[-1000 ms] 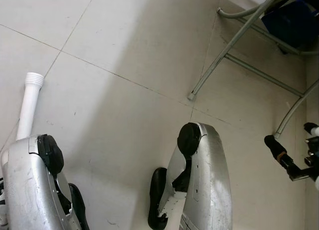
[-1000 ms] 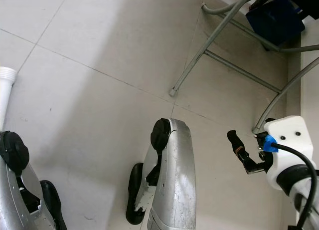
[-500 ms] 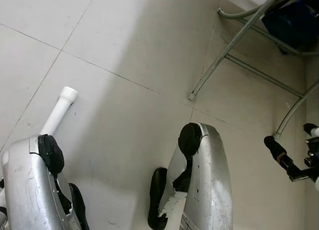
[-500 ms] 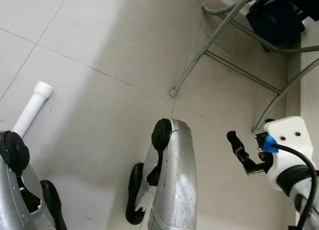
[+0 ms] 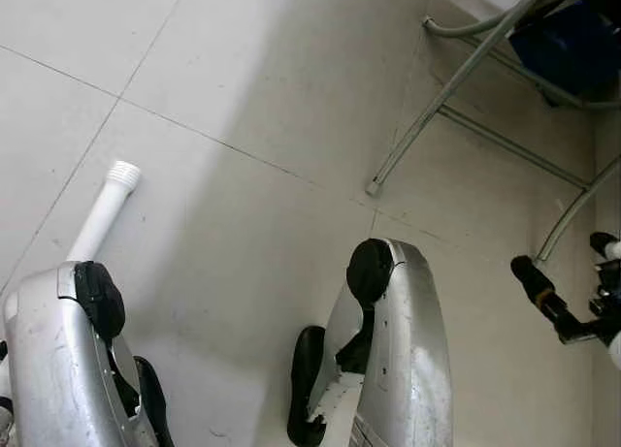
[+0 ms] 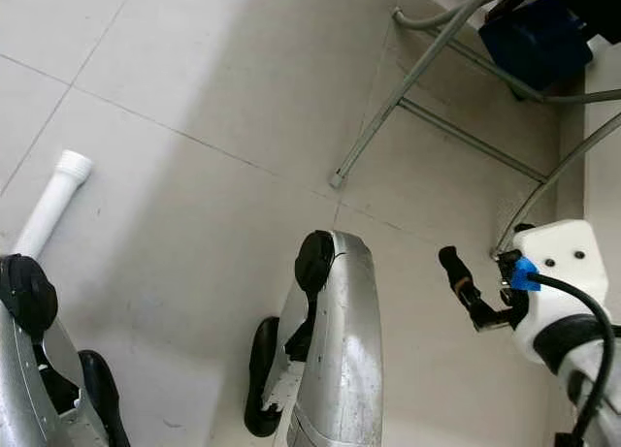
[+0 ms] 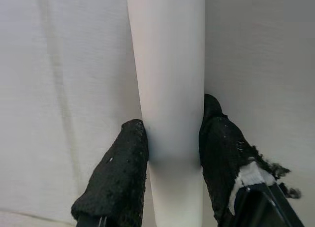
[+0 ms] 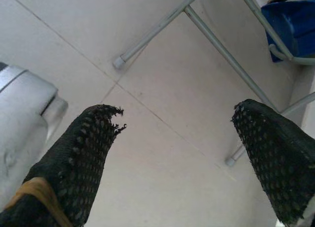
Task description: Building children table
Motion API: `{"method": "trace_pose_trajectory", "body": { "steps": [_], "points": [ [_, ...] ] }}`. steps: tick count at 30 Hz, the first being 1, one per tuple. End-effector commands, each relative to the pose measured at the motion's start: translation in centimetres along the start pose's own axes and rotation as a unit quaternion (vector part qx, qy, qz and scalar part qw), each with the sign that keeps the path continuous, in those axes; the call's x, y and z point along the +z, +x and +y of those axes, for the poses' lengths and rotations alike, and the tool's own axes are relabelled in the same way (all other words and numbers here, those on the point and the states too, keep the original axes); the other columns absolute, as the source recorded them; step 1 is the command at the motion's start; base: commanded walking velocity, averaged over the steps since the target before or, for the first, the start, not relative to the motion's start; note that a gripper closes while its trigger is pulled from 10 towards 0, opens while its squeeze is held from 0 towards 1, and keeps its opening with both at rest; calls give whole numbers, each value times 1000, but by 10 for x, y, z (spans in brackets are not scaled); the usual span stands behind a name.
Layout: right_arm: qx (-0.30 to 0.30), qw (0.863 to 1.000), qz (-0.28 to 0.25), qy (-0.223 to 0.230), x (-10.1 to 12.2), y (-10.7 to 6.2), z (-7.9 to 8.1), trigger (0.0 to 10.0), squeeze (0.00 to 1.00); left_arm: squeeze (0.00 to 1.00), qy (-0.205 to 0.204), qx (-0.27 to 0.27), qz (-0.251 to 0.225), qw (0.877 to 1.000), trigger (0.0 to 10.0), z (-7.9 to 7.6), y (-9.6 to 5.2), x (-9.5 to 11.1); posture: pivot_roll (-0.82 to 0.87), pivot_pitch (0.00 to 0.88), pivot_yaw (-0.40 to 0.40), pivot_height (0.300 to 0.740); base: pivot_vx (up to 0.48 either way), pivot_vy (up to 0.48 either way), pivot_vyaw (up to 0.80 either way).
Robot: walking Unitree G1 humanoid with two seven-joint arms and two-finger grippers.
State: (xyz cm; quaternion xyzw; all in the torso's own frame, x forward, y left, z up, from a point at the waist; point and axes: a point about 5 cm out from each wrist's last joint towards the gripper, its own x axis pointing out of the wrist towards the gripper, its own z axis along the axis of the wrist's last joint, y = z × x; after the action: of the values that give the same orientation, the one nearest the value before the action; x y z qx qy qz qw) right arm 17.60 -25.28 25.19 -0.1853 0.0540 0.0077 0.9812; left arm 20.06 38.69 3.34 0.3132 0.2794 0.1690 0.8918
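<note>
A white round table leg (image 5: 102,215) with a ribbed end sticks out over the tiled floor at the left, above my left thigh. My left gripper (image 7: 172,148) is shut on the white table leg (image 7: 170,79), its two black fingers pressed against either side of the tube. My right gripper (image 8: 177,153) hangs at the right, fingers wide apart, nothing between them; one of its black fingers (image 6: 456,275) shows beside the white wrist housing (image 6: 558,292).
A grey metal frame with tube legs (image 5: 427,117) stands at the upper right, one foot (image 5: 372,187) on the floor. A blue object (image 6: 534,40) lies under it. My silver legs (image 5: 388,350) and black feet (image 5: 306,384) fill the lower part. Pale floor tiles spread ahead.
The white table leg has swung in my left gripper, from upright to slanting right, then settled slightly left. The right gripper has shifted a little.
</note>
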Motion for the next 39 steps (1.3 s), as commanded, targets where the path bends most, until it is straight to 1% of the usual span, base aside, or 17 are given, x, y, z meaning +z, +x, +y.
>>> {"method": "trace_pose_trajectory", "body": {
  "steps": [1, 10, 11, 13, 15, 16, 17, 19, 20, 21, 22, 29, 31, 32, 33, 34, 39],
  "points": [
    [-13, 1000, 15, 7, -7, 1, -1, 10000, 0, 0, 9, 18, 34, 999, 0, 6, -10, -22, -300, 522, -282, 300, 0, 0, 0],
    [-17, 999, 1, 27, -11, 12, 8, 10000, 0, 0, 11, 65, 19, 998, 0, 21, -10, -19, -242, 498, -251, 300, 0, 0, 0],
    [-19, 999, -4, 33, -12, 15, 10, 10000, 0, 0, 9, 68, 19, 997, 2627, 24, -10, -20, -213, 485, -236, 300, 0, 0, 0],
    [-21, 999, -7, 37, -12, 18, 12, 10000, 0, 0, 8, 70, 19, 997, 2627, 26, -11, -21, -213, 485, -236, 300, 0, 0, 0],
    [-26, 998, -16, 48, -14, 24, 14, 10000, 0, 0, 1, 73, 9, 997, 5725, 35, -10, -18, -167, 450, -209, 300, 0, 0, 0],
    [-28, 998, -19, 51, -14, 27, 15, 10000, 0, 0, 0, 74, 4, 997, 5725, 37, -9, -16, -160, 446, -206, 300, 0, 0, 0],
    [-31, 998, -23, 56, -15, 30, 16, 10000, 0, 0, -2, 74, -4, 997, 7490, 41, -9, -12, -145, 435, -194, 300, 0, 0, 0],
    [-31, 998, -23, 56, -15, 30, 16, 10000, 0, 0, -2, 74, -4, 997, 7490, 41, -9, -12, -145, 435, -194, 300, 0, 0, 0],
    [-36, 997, -30, 65, -16, 36, 19, 10000, 0, 0, -1, 74, -24, 997, 8549, 48, -7, -4, -116, 418, -173, 300, 0, 0, 0],
    [-36, 997, -30, 65, -16, 36, 19, 10000, 0, 0, -1, 74, -24, 997, 8549, 48, -7, -4, -116, 418, -173, 300, 0, 0, 0],
    [-38, 996, -34, 72, -17, 39, 21, 10000, 0, 0, -4, 76, -39, 996, 10000, 54, -5, 3, -96, 402, -166, 300, 0, 0, 0],
    [-44, 994, -42, 96, -21, 51, 29, 10000, 0, 0, -11, 87, -110, 990, 10000, 75, 2, 42, -34, 352, -134, 300, 0, 0, 0],
    [-51, 992, -44, 103, -23, 56, 32, 10000, 0, 0, -12, 91, -158, 983, 10000, 86, 5, 68, -13, 330, -121, 305, 0, 0, 0],
    [-51, 992, -44, 103, -23, 56, 32, 10000, 0, 0, -12, 91, -158, 983, 10000, 86, 5, 68, -13, 330, -121, 305, 0, 0, 0],
    [-56, 991, -47, 109, -23, 62, 34, 10000, 0, 0, -13, 91, -196, 976, 10000, 92, 6, 89, 8, 303, -106, 315, 0, 0, 0],
    [-58, 991, -48, 112, -23, 64, 35, 10000, 0, 0, -16, 92, -208, 974, 10000, 94, 7, 96, 12, 296, -102, 320, 0, 0, 0],
    [-61, 990, -52, 117, -24, 69, 37, 10000, 0, 0, -22, 93, -226, 969, 10000, 97, 8, 110, 27, 270, -92, 335, 0, 0, 0]
  ]
}}
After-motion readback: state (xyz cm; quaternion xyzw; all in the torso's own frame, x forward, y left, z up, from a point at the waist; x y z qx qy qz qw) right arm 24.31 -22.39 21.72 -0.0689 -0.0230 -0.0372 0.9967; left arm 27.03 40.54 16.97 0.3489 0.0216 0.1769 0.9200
